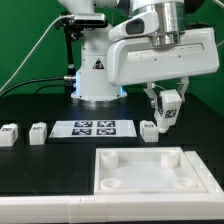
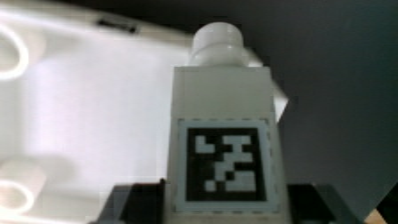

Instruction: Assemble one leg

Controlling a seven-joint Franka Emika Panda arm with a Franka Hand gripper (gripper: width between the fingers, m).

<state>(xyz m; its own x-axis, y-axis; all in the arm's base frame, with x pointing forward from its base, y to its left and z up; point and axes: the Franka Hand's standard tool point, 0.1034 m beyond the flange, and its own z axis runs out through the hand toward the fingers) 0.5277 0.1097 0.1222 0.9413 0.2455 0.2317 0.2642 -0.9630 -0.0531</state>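
Note:
My gripper (image 1: 167, 108) is shut on a leg (image 1: 169, 110), a small white block with a black-and-white tag, and holds it tilted in the air above the table. In the wrist view the leg (image 2: 228, 130) fills the middle, its rounded peg end pointing away, with the dark fingers (image 2: 143, 200) on both sides of it. Below it lies the large white recessed panel (image 1: 148, 170) with corner sockets; it also shows in the wrist view (image 2: 80, 110). Three more legs lie on the table: one (image 1: 147, 129) beside the marker board, two at the exterior view's left (image 1: 38, 132) (image 1: 10, 135).
The marker board (image 1: 92, 128) lies flat in front of the robot base (image 1: 96, 75). A long white bar (image 1: 60, 210) runs along the front edge of the table. The table surface is black.

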